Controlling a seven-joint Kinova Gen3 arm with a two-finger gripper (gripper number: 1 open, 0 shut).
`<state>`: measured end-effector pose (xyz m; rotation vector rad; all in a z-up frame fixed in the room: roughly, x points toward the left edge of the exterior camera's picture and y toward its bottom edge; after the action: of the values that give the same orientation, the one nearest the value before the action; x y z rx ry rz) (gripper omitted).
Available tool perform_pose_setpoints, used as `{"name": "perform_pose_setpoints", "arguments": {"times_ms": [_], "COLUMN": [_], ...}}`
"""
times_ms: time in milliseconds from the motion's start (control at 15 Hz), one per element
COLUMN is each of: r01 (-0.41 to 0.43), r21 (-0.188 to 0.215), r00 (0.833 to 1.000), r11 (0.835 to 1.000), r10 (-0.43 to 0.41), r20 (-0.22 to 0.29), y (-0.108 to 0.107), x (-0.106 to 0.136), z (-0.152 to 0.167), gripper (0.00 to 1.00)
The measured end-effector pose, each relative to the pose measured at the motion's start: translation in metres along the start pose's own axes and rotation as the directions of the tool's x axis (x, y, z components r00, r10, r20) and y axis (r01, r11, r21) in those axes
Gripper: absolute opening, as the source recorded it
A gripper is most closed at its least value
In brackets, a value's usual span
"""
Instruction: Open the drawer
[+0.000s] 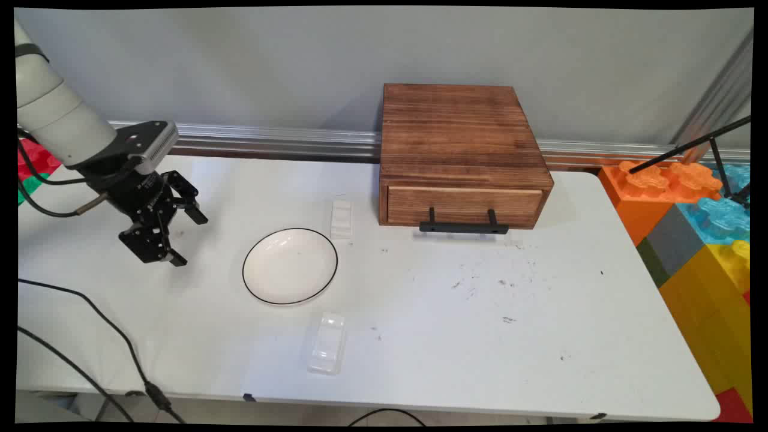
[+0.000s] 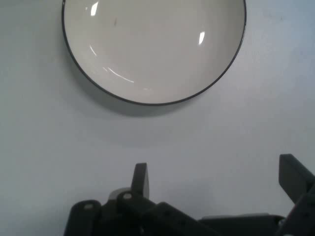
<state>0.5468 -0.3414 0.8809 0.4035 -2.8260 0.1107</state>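
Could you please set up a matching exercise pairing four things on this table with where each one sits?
Things:
1. white plate with a thin black rim
2. brown wooden drawer box with a black handle
3. clear plastic container
4. black two-finger gripper

Places:
A. against the wall, at the table's back
B. near the table's front edge
C. above the table's left part, fingers apart
D. between the gripper and the drawer box

Pairs: 1-D, 2-A, 3-B, 4-C

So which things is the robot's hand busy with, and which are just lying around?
Near the hand:
gripper, open, holding nothing
plate, empty, the closest thing to it

Just lying around:
clear tray behind the plate
clear box in front of the plate
wooden drawer box, drawer shut
toy bricks beside the table
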Motion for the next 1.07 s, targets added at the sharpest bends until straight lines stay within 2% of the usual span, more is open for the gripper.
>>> {"name": "perform_pose_setpoints", "arguments": {"times_ms": [333, 600, 867, 1067], "r01": [0.106, 0.208, 0.253, 0.263], "r21": [-0.001, 0.006, 0.002, -0.005], "r00": [0.994, 0.977, 0.965, 0.961], "r11": [0.994, 0.978, 0.967, 0.965], "r10": [-0.106, -0.208, -0.252, -0.262], "r20": [-0.025, -0.057, -0.071, -0.091], "y": [-0.009, -0.021, -0.026, -0.023], "x": [0.007, 0.038, 0.098, 0.154], "z": [0.003, 0.007, 0.013, 0.017], "gripper": [1.00, 1.00, 1.00, 1.00]}}
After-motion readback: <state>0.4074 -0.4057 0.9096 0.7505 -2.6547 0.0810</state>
